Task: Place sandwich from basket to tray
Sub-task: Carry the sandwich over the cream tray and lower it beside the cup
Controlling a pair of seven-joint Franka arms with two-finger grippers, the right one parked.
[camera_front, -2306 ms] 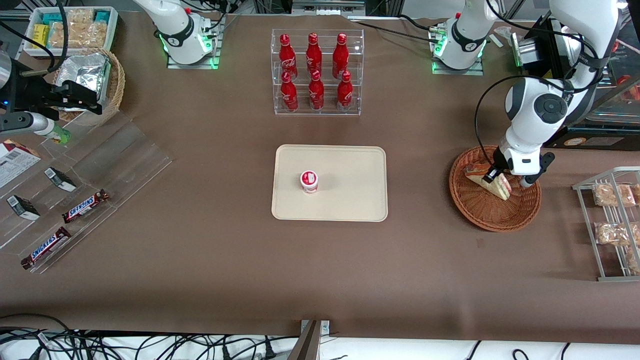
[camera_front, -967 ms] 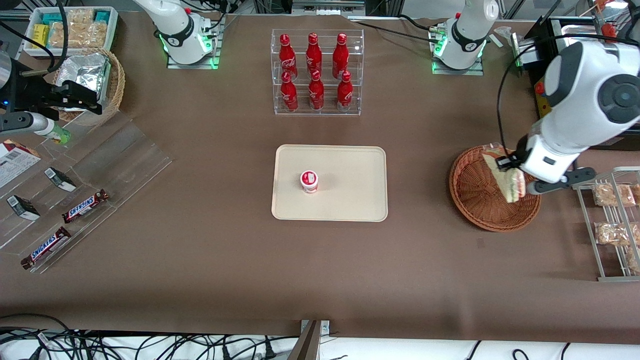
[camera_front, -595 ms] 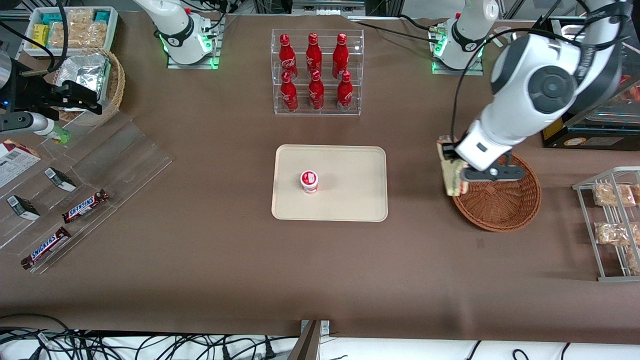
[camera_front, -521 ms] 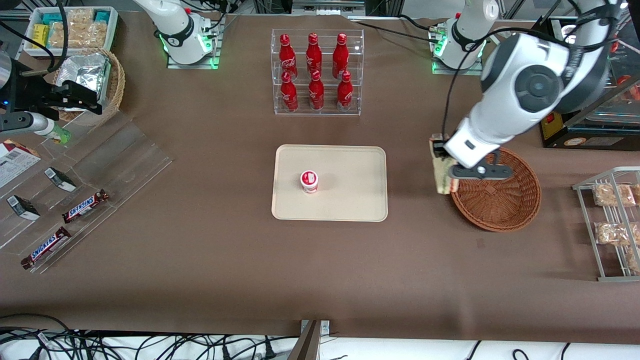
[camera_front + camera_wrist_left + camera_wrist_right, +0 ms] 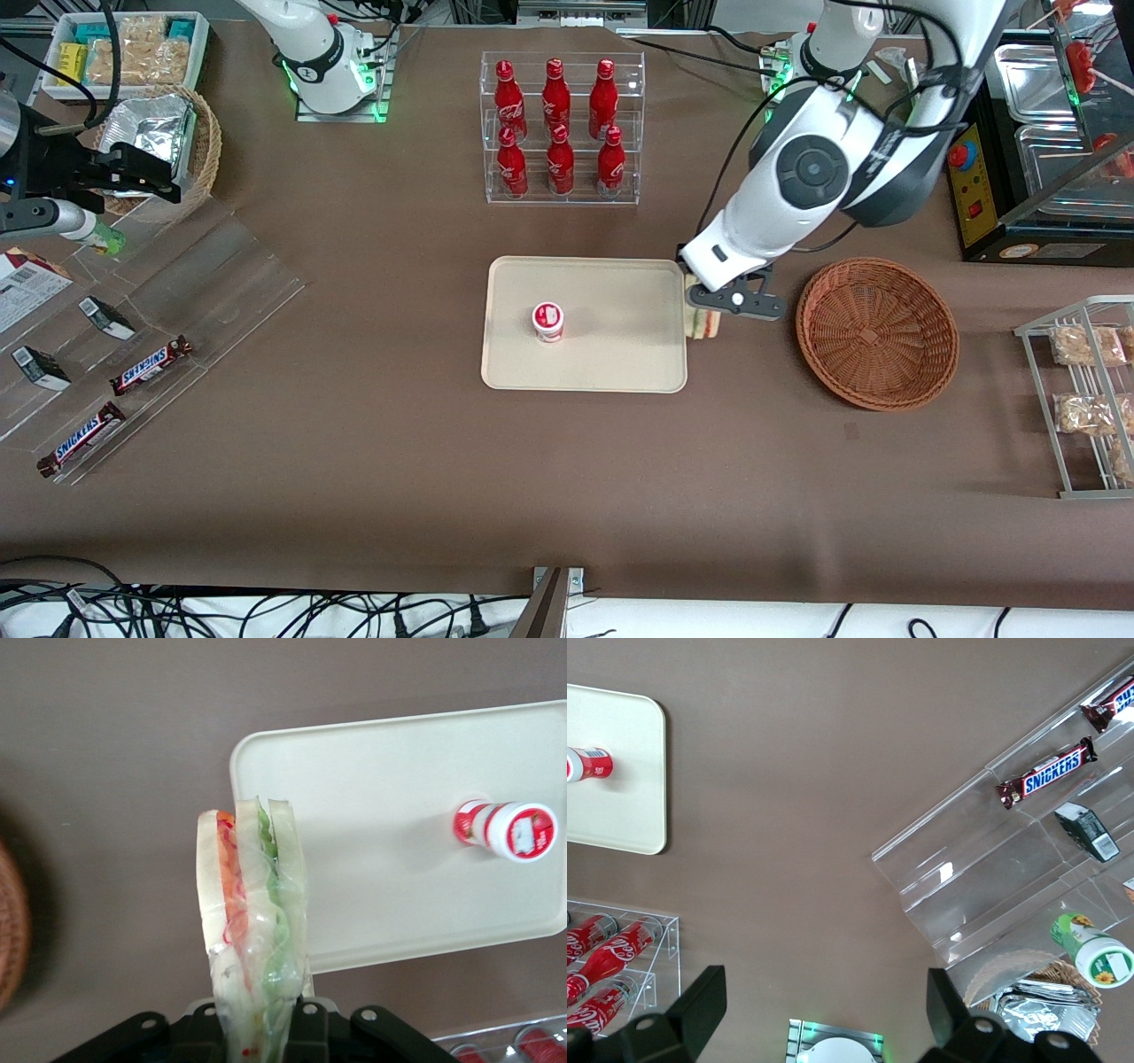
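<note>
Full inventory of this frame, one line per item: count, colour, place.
Wrapped triangular sandwich: 1, pale bread, green and red filling, held above the tray's edge.
Rectangular cream tray: 1, table centre.
Small red-and-white cup: 1, on tray.
Round reddish-brown wicker basket: 1, toward the working arm's end.
Red bottles: 6, in clear rack.
Snickers bars: 2, on clear shelf, parked arm's end.
Bagged beige snacks: several, wire rack.
Left gripper: shut on sandwich.

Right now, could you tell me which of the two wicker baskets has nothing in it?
The reddish-brown basket beside the gripper that holds the sandwich. The tan basket holds a foil bag.
</note>
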